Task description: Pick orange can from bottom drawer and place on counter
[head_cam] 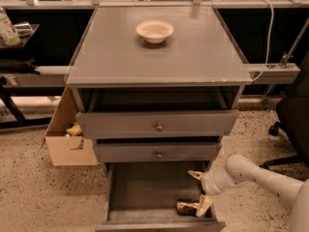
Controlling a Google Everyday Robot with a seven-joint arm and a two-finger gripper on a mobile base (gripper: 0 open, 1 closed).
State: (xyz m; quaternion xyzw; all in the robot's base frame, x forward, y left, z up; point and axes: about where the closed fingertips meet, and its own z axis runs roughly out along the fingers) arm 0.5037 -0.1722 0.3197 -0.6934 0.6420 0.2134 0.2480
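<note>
The orange can [186, 207] lies on its side at the front right of the open bottom drawer [145, 187]. My gripper [200, 190] reaches into the drawer from the right on a white arm. It is open, with one cream finger up near the middle drawer's underside and the other beside the can's right end. It holds nothing. The counter [154, 57] is the grey top of the cabinet.
A cream bowl [154, 31] stands on the counter near its back. The two upper drawers [157, 124] are pulled out a little. A cardboard box [67, 139] stands left of the cabinet, and a chair base [285, 129] is at the right.
</note>
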